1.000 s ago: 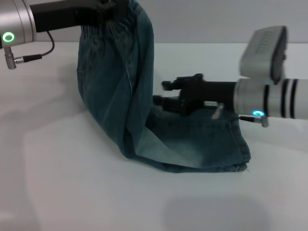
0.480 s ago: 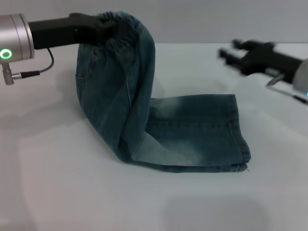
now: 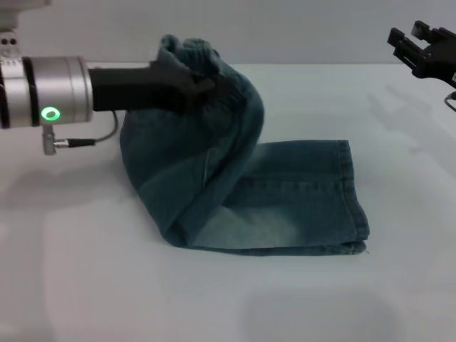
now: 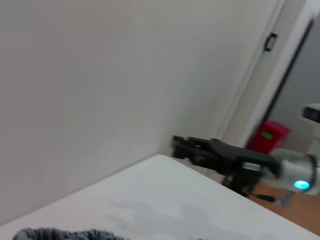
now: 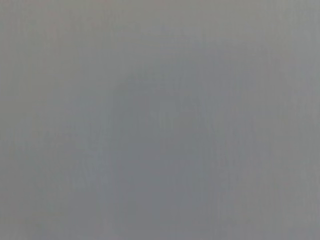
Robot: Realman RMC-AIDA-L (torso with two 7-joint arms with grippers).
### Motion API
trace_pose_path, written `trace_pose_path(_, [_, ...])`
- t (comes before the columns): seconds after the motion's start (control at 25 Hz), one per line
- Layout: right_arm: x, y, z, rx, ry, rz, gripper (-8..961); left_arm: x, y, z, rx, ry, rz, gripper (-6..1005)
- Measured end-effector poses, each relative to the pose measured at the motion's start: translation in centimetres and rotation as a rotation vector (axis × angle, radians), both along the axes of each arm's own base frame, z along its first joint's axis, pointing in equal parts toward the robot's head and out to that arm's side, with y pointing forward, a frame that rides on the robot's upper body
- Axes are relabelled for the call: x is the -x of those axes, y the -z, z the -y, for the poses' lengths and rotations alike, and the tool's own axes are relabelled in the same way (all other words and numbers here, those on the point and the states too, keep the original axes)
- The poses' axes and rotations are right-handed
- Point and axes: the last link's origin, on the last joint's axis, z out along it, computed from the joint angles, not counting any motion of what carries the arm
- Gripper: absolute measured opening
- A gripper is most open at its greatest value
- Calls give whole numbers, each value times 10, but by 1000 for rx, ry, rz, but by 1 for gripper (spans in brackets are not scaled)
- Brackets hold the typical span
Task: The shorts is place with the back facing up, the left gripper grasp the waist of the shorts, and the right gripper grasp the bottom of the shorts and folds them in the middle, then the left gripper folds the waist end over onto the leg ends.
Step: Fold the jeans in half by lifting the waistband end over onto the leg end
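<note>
The blue denim shorts [image 3: 285, 192] lie folded lengthwise on the white table [image 3: 107, 285], leg ends [image 3: 350, 199] to the right. My left gripper [image 3: 206, 84] is shut on the elastic waist [image 3: 189, 53], holding it bunched above the table and leaning right over the legs. A strip of the waistband [image 4: 60, 234] shows in the left wrist view. My right gripper [image 3: 417, 44] hovers open at the far right, well clear of the shorts; it also shows as the right gripper [image 4: 192, 149] in the left wrist view. The right wrist view is plain grey.
A pale wall runs behind the table's far edge [image 3: 320, 64]. In the left wrist view a red object [image 4: 270, 136] and a dark door frame [image 4: 280, 60] stand beyond the table.
My left gripper has carried the waist to the right and lower, over the legs. My right gripper left the shorts and withdrew up to the far right.
</note>
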Motion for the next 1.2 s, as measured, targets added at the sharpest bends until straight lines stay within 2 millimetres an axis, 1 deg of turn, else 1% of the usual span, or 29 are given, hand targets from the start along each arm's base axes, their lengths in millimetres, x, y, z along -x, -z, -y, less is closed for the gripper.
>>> trace_pose_path(0.04, [-3, 1, -1, -8, 14, 6, 458, -2, 3, 2, 12, 8, 2, 45])
trace_pose_path(0.2, [-6, 1, -2, -18, 28, 18, 458, -11, 13, 8, 50, 49, 14, 48])
trace_pose_path(0.44, [-7, 0, -3, -24, 34, 16, 459, -20, 28, 16, 107, 109, -16, 53])
trace_pose_path(0.8, [-7, 2, -3, -22, 35, 15, 459, -37, 60, 20, 137, 163, -72, 59])
trace_pose_path(1.0, [-6, 4, -3, -15, 36, 10, 459, -43, 69, 21, 148, 185, -96, 63])
trace_pose_path(1.2, [-6, 5, -3, -14, 37, 8, 459, -44, 71, 19, 150, 178, -101, 67])
